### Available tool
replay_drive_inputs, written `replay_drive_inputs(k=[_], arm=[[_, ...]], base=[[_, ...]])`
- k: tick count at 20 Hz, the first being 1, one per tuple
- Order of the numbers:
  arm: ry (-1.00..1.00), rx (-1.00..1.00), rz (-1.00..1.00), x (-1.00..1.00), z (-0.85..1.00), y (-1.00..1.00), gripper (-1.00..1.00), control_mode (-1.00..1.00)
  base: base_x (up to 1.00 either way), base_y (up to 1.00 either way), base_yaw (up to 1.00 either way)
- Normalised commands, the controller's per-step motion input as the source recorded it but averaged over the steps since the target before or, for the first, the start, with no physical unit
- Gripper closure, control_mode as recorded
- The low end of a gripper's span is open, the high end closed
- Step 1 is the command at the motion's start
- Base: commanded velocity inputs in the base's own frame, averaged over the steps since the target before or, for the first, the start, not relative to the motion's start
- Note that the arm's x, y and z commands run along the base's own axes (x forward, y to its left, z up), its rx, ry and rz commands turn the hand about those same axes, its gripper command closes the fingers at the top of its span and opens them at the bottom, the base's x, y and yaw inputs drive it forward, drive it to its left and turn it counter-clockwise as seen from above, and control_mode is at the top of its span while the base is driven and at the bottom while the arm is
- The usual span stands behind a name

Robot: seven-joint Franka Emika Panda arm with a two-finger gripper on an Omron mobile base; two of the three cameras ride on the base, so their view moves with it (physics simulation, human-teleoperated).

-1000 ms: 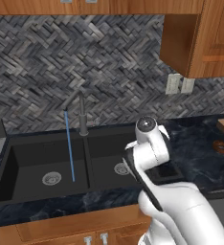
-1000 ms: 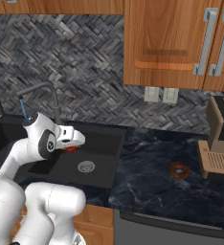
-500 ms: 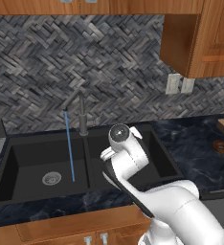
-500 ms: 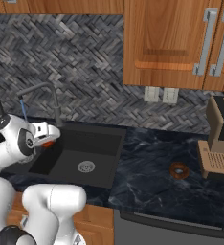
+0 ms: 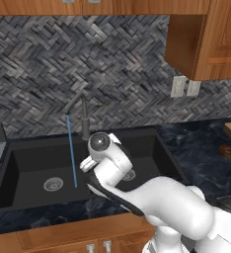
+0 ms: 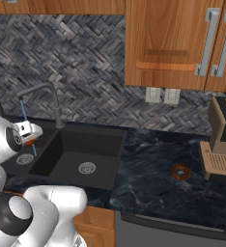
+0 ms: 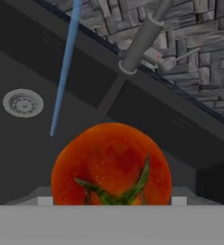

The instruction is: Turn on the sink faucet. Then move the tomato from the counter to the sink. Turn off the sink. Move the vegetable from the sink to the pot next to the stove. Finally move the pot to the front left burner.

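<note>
Tomato, round and glossy red with a green star-shaped calyx (image 7: 111, 165), sits right under my wrist camera, close against my palm, and I judge I am carrying it, since it hangs over the basin with nothing beneath it. In the right base view a sliver of red shows at my gripper (image 6: 30, 136), just past the white hand. My fingers stand fairly wide, spread to the width of the fruit and pressing on its sides, though the tips themselves are hidden behind it in the hand view. I hold it up above the black double-bowl sink (image 5: 19, 192), over the left bowl, because the task wants it rinsed there and the water falls on that side. Beyond the tomato, the thin blue stream of water (image 7: 63, 72) drops straight down into the bowl and lands near the round steel drain (image 7: 23, 103); the tomato is near the stream, apart from it. Farther on, the dark grey metal faucet (image 7: 142, 40) rises from the back rim at the divider between the bowls, its spout arching over the left bowl, so the first step looks done. Behind it all stands the grey herringbone tile backsplash (image 5: 112, 69). My next move, I judge, is lowering and letting go inside the bowl.
</note>
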Motion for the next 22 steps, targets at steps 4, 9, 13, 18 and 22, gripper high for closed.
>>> replay_drive_inputs(k=[4, 9, 13, 18, 22], arm=[[0.11, 0.01, 0.12, 0.00, 0.00, 0.50, 1.00, -1.00], [0.11, 0.02, 0.12, 0.00, -0.07, 0.45, 1.00, -1.00], [0.10, 0.00, 0.07, 0.08, -0.25, 0.47, 1.00, -1.00], [0.06, 0.00, 0.05, 0.21, -0.31, 0.39, 1.00, -1.00], [0.11, 0.00, 0.02, 0.13, -0.22, 0.18, 1.00, -1.00]], base=[[0.00, 0.00, 0.00], [0.00, 0.00, 0.00], [0.00, 0.00, 0.00], [0.00, 0.00, 0.00], [0.00, 0.00, 0.00]])
